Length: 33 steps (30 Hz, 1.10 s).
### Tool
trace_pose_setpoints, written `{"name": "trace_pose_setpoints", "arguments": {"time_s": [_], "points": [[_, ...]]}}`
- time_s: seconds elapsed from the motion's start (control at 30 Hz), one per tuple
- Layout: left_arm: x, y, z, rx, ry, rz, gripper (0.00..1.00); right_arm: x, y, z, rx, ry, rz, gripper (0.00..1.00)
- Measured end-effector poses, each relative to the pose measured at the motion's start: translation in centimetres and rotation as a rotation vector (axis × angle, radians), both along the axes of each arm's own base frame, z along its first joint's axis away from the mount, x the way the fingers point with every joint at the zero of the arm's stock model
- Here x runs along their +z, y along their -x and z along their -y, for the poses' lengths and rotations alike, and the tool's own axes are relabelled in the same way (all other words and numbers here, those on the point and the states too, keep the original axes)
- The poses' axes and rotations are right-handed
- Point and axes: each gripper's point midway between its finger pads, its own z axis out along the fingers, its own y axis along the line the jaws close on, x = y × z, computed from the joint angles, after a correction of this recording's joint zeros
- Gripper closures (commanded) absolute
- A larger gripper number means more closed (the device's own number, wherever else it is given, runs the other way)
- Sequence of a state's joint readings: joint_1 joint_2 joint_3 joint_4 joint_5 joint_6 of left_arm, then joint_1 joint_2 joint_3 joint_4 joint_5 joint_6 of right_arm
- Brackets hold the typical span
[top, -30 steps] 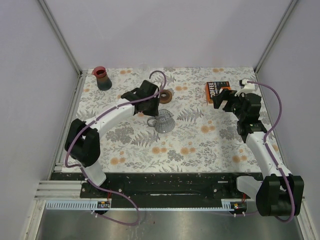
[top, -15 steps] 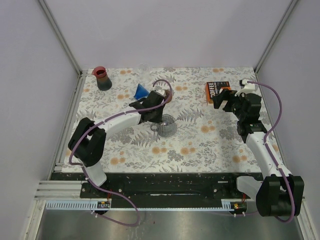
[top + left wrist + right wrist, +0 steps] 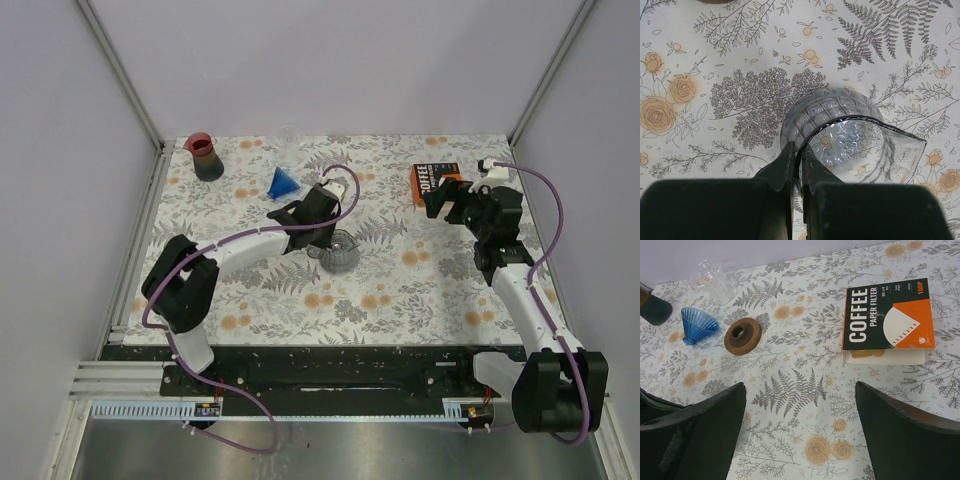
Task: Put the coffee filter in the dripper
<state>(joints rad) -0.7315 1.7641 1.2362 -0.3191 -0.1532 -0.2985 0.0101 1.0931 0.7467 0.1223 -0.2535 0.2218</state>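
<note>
The left gripper has its fingers clamped together on the rim of a clear glass carafe, and they hide the near part of its wall. The right gripper hovers with fingers wide apart, holding nothing. The coffee filter box lies flat at far right, with only brown filter edges showing at its open end. The blue dripper sits well apart, beside a brown ring.

You are looking at a filter box lying on the counter, its top reading COFFEE PAPER FILTER, 100P at one corner, smaller print unreadable.
</note>
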Motion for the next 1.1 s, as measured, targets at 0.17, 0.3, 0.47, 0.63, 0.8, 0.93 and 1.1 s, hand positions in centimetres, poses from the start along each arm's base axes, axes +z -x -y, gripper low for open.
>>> {"name": "trace_pose_setpoints", "arguments": {"time_s": [0.17, 0.3, 0.47, 0.63, 0.8, 0.93, 1.1], "points": [[0.0, -0.1, 0.1, -0.043, -0.019, 0.017, 0.66, 0.0, 0.0, 0.0, 0.002, -0.001, -0.001, 0.03], [-0.5, 0.2, 0.0, -0.068, -0.031, 0.002, 0.51, 0.0, 0.0, -0.1, 0.003, -0.002, 0.000, 0.01], [-0.6, 0.6, -0.4, -0.103, -0.064, -0.003, 0.30, 0.0, 0.1, -0.4, 0.020, -0.008, -0.001, 0.01], [1.9, 0.9, -1.1, -0.169, -0.095, 0.019, 0.23, -0.1, -0.1, -0.5, 0.026, -0.013, -0.010, 0.03], [9.6, -1.3, -2.3, -0.168, -0.027, 0.154, 0.22, 0.8, -2.4, -2.8, 0.068, 0.008, -0.041, 0.04], [13.8, -4.8, -8.1, -0.022, 0.013, 0.236, 0.22, 3.3, -6.3, -8.6, 0.177, 0.111, -0.047, 0.08], [13.7, -7.9, -16.7, 0.198, 0.018, 0.218, 0.22, 3.5, -10.9, -15.2, 0.276, 0.181, -0.115, 0.13]]}}
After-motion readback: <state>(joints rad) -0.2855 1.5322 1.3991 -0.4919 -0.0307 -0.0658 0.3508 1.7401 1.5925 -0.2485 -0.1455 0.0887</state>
